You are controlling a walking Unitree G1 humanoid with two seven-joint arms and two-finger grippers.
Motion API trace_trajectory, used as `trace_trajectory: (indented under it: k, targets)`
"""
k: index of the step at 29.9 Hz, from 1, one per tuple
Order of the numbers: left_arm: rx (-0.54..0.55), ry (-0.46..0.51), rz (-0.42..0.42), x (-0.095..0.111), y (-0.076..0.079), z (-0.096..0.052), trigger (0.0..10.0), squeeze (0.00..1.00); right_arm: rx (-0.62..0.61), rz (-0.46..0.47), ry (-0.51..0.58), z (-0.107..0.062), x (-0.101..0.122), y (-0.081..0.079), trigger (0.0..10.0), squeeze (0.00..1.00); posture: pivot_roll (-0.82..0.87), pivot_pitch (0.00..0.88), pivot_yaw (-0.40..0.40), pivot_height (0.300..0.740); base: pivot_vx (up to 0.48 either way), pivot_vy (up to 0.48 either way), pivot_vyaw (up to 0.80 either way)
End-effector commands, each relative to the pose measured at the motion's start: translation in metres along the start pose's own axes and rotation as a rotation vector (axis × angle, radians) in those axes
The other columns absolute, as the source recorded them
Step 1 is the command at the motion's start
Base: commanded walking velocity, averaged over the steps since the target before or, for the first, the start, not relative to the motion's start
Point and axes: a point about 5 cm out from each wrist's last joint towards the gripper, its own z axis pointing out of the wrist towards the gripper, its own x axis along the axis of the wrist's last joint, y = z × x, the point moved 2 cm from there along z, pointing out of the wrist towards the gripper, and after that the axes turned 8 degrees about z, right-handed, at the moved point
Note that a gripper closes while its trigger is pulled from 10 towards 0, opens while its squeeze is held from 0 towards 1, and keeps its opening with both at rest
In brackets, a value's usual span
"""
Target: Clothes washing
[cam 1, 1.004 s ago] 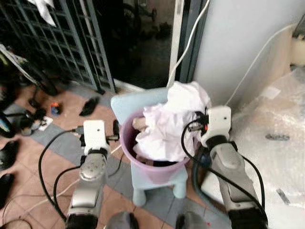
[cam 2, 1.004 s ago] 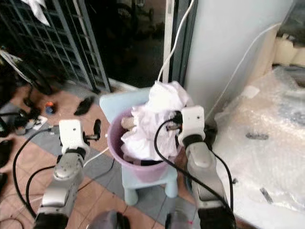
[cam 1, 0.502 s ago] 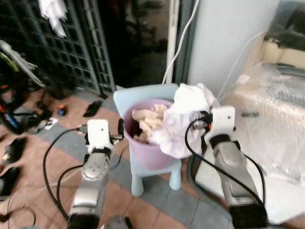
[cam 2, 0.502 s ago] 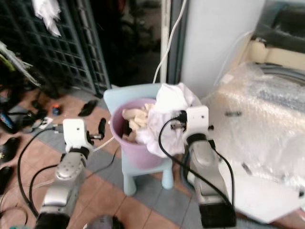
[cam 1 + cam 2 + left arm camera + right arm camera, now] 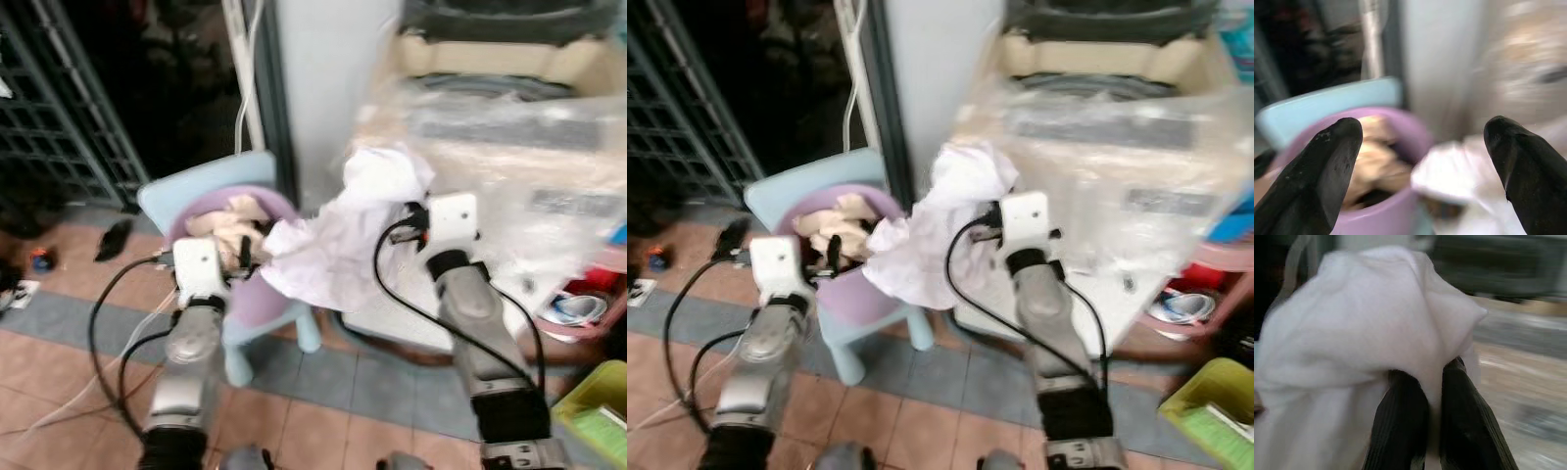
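The white garment (image 5: 338, 245) has left the purple basket (image 5: 847, 294), seemingly whole, clamped in the right tool (image 5: 1431, 428); left tool (image 5: 1420, 161) spread.

A bucket (image 5: 263, 294) of clothes (image 5: 227, 223) is set on a chair (image 5: 196, 191) at the left. A garment (image 5: 338, 240), held up by the right hand (image 5: 1425, 396), hangs between the bucket and the washing machine (image 5: 509, 108) at the right. The left hand (image 5: 1420, 161) is placed before the bucket.

arms: silver, jointed | wrists: white boxy housings | cables: black, looped | pincer fingers (image 5: 1327, 176): long, black, ribbed
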Motion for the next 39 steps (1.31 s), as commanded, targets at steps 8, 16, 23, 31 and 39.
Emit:
trace_trajectory:
  k: [8, 16, 23, 31, 39]
  targets:
    - [0.071, 0.025, 0.022, 0.008, -0.022, 0.002, 10.0, 0.00, 0.023, 0.020, 0.051, 0.001, 0.010, -0.012, 10.0, 0.00, -0.07, 0.000, 0.096, 0.740, 0.000, -0.179, -0.33]
    - [0.095, -0.002, -0.005, 0.000, -0.022, -0.003, 10.0, 0.00, 0.016, 0.027, 0.032, -0.002, 0.005, -0.009, 10.0, 0.00, -0.07, 0.000, 0.086, 0.740, 0.000, 0.000, 0.00]
    - [0.110, -0.027, -0.040, -0.008, -0.030, -0.009, 10.0, 0.00, 0.010, 0.022, 0.027, -0.006, 0.002, -0.008, 10.0, 0.00, -0.07, 0.000, 0.091, 0.740, 0.202, 0.000, 0.00]
    - [0.115, -0.009, -0.047, -0.003, -0.033, -0.004, 10.0, 0.00, 0.045, 0.010, 0.050, -0.003, 0.007, -0.013, 10.0, 0.00, -0.07, 0.000, 0.099, 0.740, 0.430, 0.000, 0.00]
    - [0.096, -0.039, -0.104, -0.006, -0.024, -0.001, 10.0, 0.00, 0.200, -0.097, 0.158, 0.012, 0.037, -0.025, 10.0, 0.00, -0.09, 0.000, 0.109, 0.740, 0.406, 0.116, 0.00]
